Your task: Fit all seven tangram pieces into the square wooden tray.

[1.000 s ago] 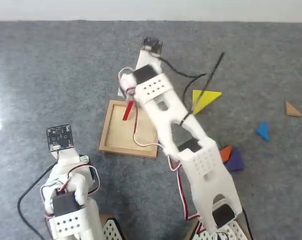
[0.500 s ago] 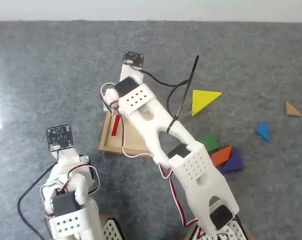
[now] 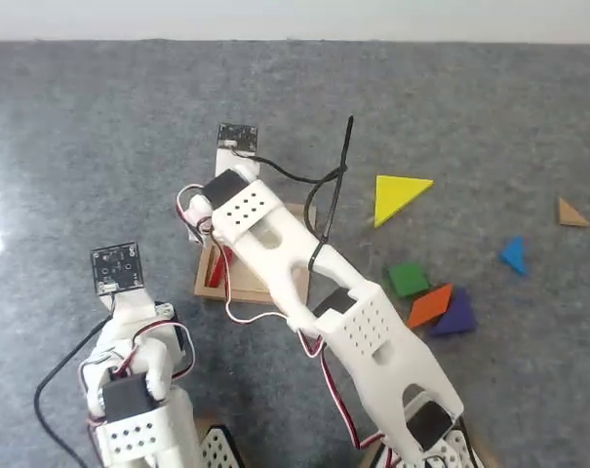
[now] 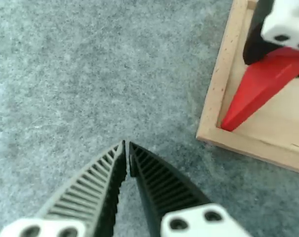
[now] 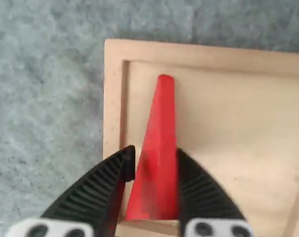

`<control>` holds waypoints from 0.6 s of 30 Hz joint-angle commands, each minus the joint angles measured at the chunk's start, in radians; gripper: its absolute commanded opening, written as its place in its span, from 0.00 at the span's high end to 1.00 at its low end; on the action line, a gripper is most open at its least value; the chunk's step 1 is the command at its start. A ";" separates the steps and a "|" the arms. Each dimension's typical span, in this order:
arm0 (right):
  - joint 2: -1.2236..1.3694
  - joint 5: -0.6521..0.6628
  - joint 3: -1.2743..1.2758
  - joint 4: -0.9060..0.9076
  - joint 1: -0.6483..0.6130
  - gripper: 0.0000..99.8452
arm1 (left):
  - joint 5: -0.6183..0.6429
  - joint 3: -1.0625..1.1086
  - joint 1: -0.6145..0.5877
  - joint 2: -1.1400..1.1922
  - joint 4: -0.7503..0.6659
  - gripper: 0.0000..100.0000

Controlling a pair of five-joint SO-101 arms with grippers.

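Note:
The square wooden tray (image 3: 275,285) lies mid-table, partly under my right arm. My right gripper (image 5: 155,152) is shut on the red triangle (image 5: 159,123), held on edge inside the tray along its left wall (image 5: 113,98). In the left wrist view the red triangle (image 4: 258,86) tilts down, its tip at the tray floor near the front-left corner (image 4: 212,132). In the high view the red triangle (image 3: 217,269) peeks out beside the arm. My left gripper (image 4: 127,148) is shut and holds nothing, hovering over the grey mat just off that corner.
Loose pieces lie right of the tray: a yellow triangle (image 3: 397,195), a green square (image 3: 408,279), an orange piece (image 3: 431,304), a purple piece (image 3: 458,314), a blue triangle (image 3: 514,254) and a brown triangle (image 3: 570,213). Grey mat covers the table.
My right arm has swung left across the tray with the red triangle, bringing it from the tray's middle down to its left wall. The left arm has not moved.

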 commanded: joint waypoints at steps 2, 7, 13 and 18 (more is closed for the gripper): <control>-0.045 -0.005 -0.017 0.010 -0.001 0.73 | -0.006 -0.007 -0.005 -0.017 0.008 0.99; -0.131 -0.003 -0.017 0.053 0.010 0.75 | -0.006 -0.007 -0.005 -0.017 0.008 0.99; -0.263 -0.002 -0.017 0.165 0.067 0.75 | -0.006 -0.007 -0.005 -0.017 0.008 0.99; -0.331 -0.002 -0.014 0.291 0.133 0.80 | -0.006 -0.007 -0.005 -0.017 0.008 0.99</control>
